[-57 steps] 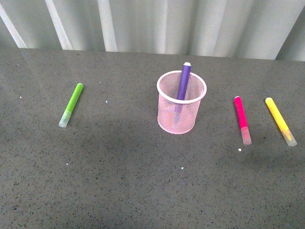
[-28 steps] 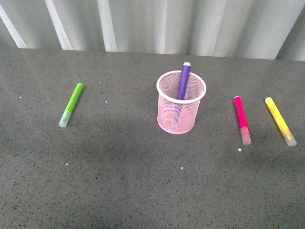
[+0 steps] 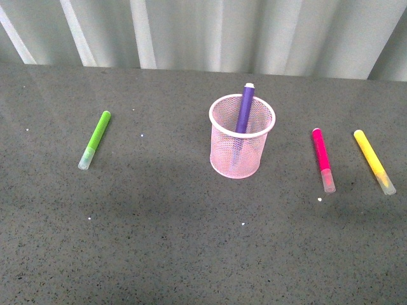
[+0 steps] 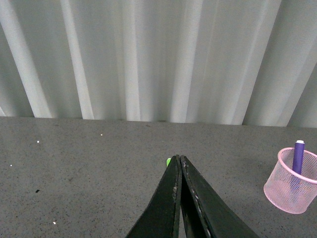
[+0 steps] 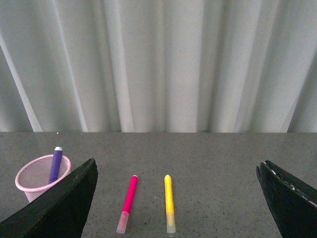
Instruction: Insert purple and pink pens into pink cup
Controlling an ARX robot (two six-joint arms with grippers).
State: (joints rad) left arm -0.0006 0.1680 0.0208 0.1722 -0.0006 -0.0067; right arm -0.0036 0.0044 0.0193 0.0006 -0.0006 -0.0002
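Left fingers (image 4: 163, 210) pressed together, empty; right fingers (image 5: 59, 203) spread wide (nothing held).

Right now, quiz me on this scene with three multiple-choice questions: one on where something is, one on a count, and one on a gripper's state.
1. Where is the purple pen?
A. lying flat
B. standing in the cup
C. held in the air

2. How many pens lie outside the cup?
A. two
B. three
C. four

3. How is the left gripper?
A. wide open
B. shut on a pen
C. shut, empty

Answers:
1 B: it leans inside the cup with its end poking above the rim.
2 B: the green pen, pink pen and yellow pen all lie outside it.
3 C: its fingers meet with nothing between them.
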